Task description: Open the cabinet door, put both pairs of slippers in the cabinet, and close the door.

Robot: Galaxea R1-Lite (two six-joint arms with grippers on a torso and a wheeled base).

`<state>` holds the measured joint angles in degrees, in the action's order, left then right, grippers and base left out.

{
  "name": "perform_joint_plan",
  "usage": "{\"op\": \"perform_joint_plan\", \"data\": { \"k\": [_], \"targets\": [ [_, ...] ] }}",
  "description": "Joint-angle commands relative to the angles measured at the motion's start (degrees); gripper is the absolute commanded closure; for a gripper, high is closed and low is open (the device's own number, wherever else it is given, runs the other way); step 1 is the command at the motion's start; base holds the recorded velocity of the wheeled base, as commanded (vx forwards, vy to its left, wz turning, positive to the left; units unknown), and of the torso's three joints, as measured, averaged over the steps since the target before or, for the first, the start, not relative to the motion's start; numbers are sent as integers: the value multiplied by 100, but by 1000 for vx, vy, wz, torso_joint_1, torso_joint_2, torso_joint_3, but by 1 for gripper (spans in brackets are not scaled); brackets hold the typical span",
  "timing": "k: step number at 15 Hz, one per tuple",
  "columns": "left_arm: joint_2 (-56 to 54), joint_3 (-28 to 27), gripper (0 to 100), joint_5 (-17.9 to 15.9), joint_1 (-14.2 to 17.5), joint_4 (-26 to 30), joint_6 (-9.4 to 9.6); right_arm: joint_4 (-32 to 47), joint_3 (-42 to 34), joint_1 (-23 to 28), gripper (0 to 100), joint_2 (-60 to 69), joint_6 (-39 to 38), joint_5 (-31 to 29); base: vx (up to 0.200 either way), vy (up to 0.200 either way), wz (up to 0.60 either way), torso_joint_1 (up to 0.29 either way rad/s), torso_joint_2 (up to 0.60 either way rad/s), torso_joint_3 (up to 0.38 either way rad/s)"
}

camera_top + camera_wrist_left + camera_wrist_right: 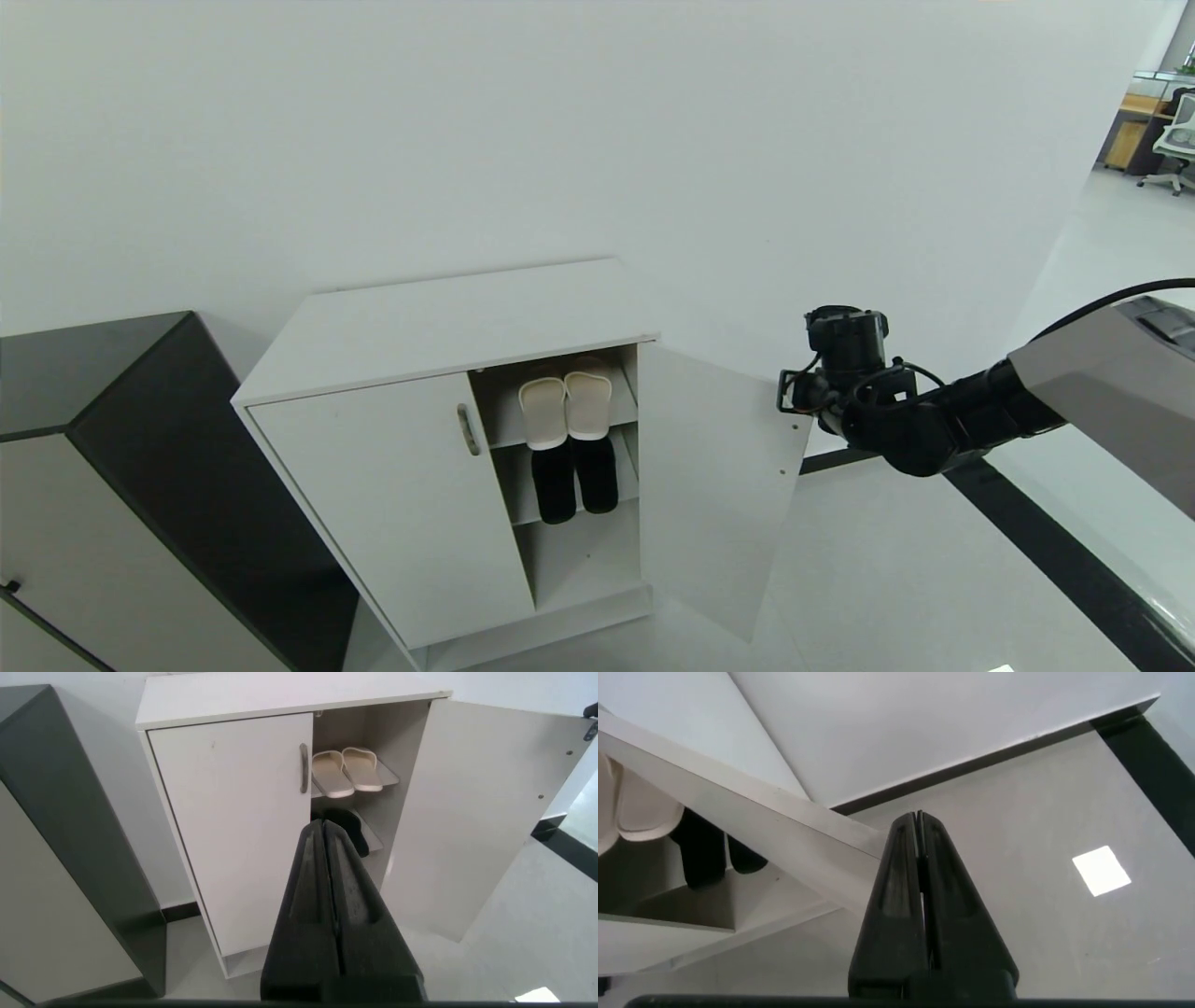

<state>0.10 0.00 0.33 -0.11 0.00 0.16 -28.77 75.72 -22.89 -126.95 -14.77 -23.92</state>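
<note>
Overall: we found the white cabinet (448,322) against the wall, with one door shut and one open.
Left door (392,495): it was shut flush, and its metal handle (467,429) stood upright near the inner edge.
Right door (714,485): it was swung wide open toward the robot's right, so we could see the shelves.
White slippers (567,406): the pair lay side by side on the upper shelf, inside the open half.
Black slippers (574,476): this pair lay side by side on the shelf just below, directly under the white pair. In the left wrist view the gripper hid part of them.
Right gripper (789,392): it hung just beside the free edge of the open door, near the upper corner. In its wrist view we saw both fingers (906,859) pressed together with nothing between them. We could not tell whether it touched the door.
Left gripper (322,835): its fingers were closed against each other and it held nothing. It sat in front of the cabinet, well apart from it, and pointed at the gap between the two doors.
Dark cabinet (112,448): this stood just beside the white one, on the robot's left.
Floor: we noted a black stripe (1046,541) running beneath the right arm.
Background: an office chair (1178,140) stood far off on the right.
</note>
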Motion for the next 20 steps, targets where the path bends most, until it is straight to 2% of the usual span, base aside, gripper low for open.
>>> {"op": "perform_joint_plan", "data": {
  "k": [1, 4, 8, 11, 15, 20],
  "targets": [
    [-1, 0, 100, 2, 2, 0, 2, 12, -75, -22, 100, 30, 1, -8, 0, 0, 0, 0, 0, 0],
    [-1, 0, 100, 2, 2, 0, 2, 29, -426, -277, 100, 382, 27, -8, 0, 0, 0, 0, 0, 0],
    [-1, 0, 100, 2, 2, 0, -7, 21, -1182, -1191, 100, 1103, 36, -16, 0, 0, 0, 0, 0, 0],
    [-1, 0, 100, 2, 2, 0, 2, -59, -1621, -1622, 100, 1428, 27, 63, 0, 0, 0, 0, 0, 0],
    [-1, 0, 100, 2, 2, 0, -7, -735, -2087, -1648, 100, 1480, 440, 397, 0, 0, 0, 0, 0, 0],
    [-1, 0, 100, 2, -7, 0, 2, -797, -2149, -1666, 100, 1498, 484, 414, 0, 0, 0, 0, 0, 0]
  ]
}}
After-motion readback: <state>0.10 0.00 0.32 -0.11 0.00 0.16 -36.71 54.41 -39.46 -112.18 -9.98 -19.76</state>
